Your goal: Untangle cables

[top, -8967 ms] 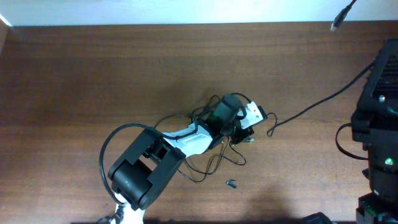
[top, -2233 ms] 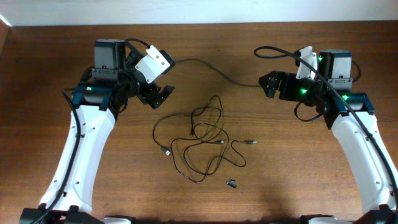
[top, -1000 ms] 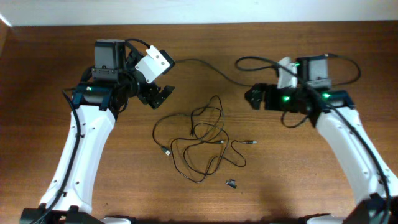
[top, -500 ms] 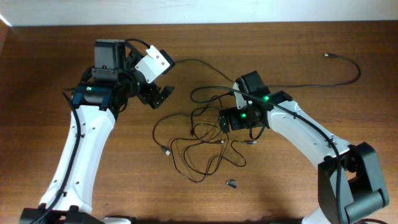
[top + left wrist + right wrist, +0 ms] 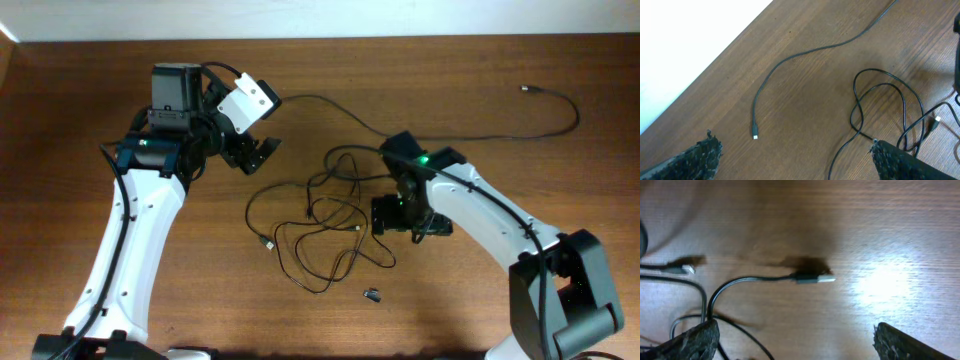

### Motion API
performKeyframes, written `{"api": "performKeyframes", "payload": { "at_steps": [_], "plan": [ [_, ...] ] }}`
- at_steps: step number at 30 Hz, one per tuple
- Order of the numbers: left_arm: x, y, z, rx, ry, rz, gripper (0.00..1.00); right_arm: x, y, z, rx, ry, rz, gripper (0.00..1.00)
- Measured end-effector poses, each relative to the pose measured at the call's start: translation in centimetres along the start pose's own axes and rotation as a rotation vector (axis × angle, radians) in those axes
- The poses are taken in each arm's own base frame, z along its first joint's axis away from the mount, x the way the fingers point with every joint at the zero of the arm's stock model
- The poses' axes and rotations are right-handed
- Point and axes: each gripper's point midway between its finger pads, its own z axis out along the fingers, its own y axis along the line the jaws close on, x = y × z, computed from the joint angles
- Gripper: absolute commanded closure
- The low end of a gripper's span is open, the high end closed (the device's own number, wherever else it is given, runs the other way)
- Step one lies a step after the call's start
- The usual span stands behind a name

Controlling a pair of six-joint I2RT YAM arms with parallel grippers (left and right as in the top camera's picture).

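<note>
Since plug (image 5: 812, 278) lies free beside cables (image 5: 322, 207), right gripper (image 5: 794, 330) hovers over it, jaws spread, empty, likely pre-grasp; left gripper (image 5: 792, 149) spread, empty, aside.

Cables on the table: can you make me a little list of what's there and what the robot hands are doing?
tangle: thin black cables looped over each other mid-table
loose one: long black cable stretched out apart from the tangle
left gripper: open, empty, away from the tangle
right gripper: open, empty, over a metal-tipped plug at the tangle's edge
small bit: tiny dark stubby piece, lying alone
surface: brown wooden table
</note>
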Motion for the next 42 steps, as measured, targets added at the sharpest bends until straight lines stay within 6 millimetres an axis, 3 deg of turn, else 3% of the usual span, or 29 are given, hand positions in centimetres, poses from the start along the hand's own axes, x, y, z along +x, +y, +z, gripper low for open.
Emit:
{"api": "performKeyframes", "payload": {
  "at_steps": [5, 7, 9, 14, 17, 19, 23, 24, 28, 29, 32, 33, 37, 42],
  "plan": [
    [0.0, 0.0, 0.0, 0.000, 0.000, 0.000, 0.01, 1.5, 2.2, 0.1, 0.007, 0.010, -0.086, 0.00],
    [0.0, 0.0, 0.0, 0.000, 0.000, 0.000, 0.01, 2.0, 3.0, 0.2, 0.008, 0.011, -0.119, 0.13],
    [0.0, 0.0, 0.0, 0.000, 0.000, 0.000, 0.01, 2.2, 3.3, 0.2, 0.020, 0.002, -0.145, 0.20],
    [0.0, 0.0, 0.0, -0.001, 0.000, 0.000, 0.01, 1.5, 3.0, 1.9, 0.050, -0.065, -0.164, 0.22],
    [0.0, 0.0, 0.0, 0.000, 0.000, 0.000, 0.01, 1.6, 2.5, 3.6, 0.054, -0.087, -0.168, 0.43],
    [0.0, 0.0, 0.0, 0.001, 0.000, 0.000, 0.01, 1.9, 2.2, 4.5, 0.054, -0.088, -0.170, 0.48],
    [0.0, -0.1, 0.0, 0.003, -0.001, 0.000, 0.01, 1.9, 2.2, 4.8, 0.050, -0.093, -0.167, 0.74],
    [0.0, 0.0, 0.0, 0.002, -0.002, 0.000, 0.01, 1.9, 2.3, 4.8, 0.049, -0.096, -0.172, 0.76],
    [0.0, 0.0, 0.0, 0.002, -0.002, 0.000, 0.01, 1.9, 2.3, 4.8, 0.050, -0.096, -0.170, 0.74],
    [0.0, 0.0, 0.0, 0.002, -0.002, 0.000, 0.01, 1.8, 2.3, 4.8, 0.049, -0.096, -0.169, 0.61],
    [0.0, 0.0, 0.0, 0.002, -0.002, 0.000, 0.01, 1.6, 2.4, 4.6, 0.047, -0.102, -0.177, 0.39],
    [0.0, 0.0, 0.0, 0.002, -0.002, 0.000, 0.01, 1.4, 2.6, 4.5, 0.042, -0.109, -0.172, 0.37],
    [0.0, 0.0, 0.0, 0.002, -0.002, 0.000, 0.01, 0.3, 3.3, 4.2, 0.018, -0.158, -0.170, 0.36],
    [0.0, 0.0, 0.0, 0.002, -0.002, 0.000, 0.01, -0.7, 3.6, 4.1, 0.015, -0.201, -0.169, 0.48]
  ]
}}
